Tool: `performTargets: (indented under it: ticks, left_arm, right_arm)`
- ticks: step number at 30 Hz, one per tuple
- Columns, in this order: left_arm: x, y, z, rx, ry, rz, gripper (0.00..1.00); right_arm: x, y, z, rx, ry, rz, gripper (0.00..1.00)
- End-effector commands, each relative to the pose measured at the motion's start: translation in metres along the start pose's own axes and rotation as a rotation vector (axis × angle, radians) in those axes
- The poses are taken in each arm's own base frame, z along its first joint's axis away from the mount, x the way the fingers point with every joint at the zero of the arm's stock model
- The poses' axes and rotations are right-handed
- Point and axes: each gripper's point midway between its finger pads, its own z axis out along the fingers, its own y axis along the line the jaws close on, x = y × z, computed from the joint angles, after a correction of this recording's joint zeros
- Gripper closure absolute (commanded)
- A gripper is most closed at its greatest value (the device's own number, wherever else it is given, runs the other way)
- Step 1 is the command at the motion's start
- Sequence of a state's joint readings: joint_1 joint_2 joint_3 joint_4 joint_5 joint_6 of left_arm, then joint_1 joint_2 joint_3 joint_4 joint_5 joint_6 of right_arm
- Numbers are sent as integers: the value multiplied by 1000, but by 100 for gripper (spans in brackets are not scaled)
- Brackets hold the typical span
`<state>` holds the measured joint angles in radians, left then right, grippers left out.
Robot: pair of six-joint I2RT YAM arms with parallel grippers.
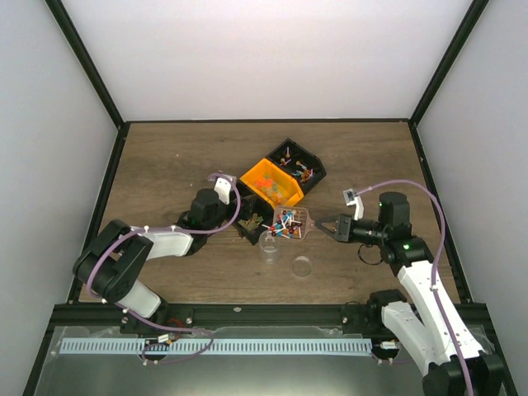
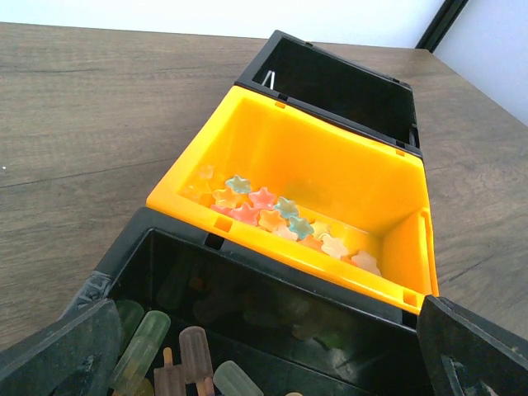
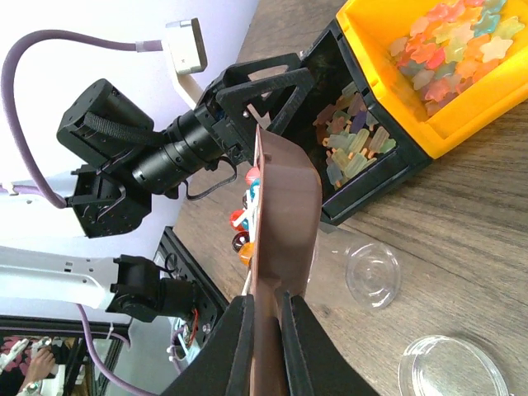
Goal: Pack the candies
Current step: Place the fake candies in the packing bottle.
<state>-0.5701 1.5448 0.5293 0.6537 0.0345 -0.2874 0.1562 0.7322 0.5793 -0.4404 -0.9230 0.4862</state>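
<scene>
The candies (image 1: 285, 221) — tiny, light, slick and loose — are heaped on a brown scoop (image 3: 285, 214), which is clamped by its flat handle in the right gripper (image 3: 266, 304) near the small clear cup (image 1: 268, 246); pouring is judged safer than picking singly. The left gripper (image 2: 264, 334) is spread wide and empty over a black bin (image 2: 111, 268).

The left arm (image 1: 165, 242) and right arm (image 1: 425, 285) have white shells, black joints and looping lilac cables (image 1: 404, 182).

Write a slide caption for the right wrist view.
Right end effector pinches a brown translucent plastic tray of small unwrapped lollipops near a clear plastic cup.
</scene>
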Motion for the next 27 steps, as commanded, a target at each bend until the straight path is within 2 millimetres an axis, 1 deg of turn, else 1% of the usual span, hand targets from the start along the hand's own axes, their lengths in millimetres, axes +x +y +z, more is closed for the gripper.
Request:
performTargets:
  ticks: [1, 10, 21, 27]
  left_arm:
    - [6, 2, 4, 2, 20, -11, 0]
    - [7, 4, 3, -1, 19, -13, 0]
    - [9, 5, 4, 0, 25, -18, 0]
    - [9, 5, 4, 3, 25, -18, 0]
  right_arm:
    - [-3, 15, -2, -31, 4, -47, 99]
    - [6, 7, 0, -16, 22, -32, 99]
    - [16, 8, -4, -22, 30, -24, 99]
    - [21, 0, -2, -2, 38, -10, 99]
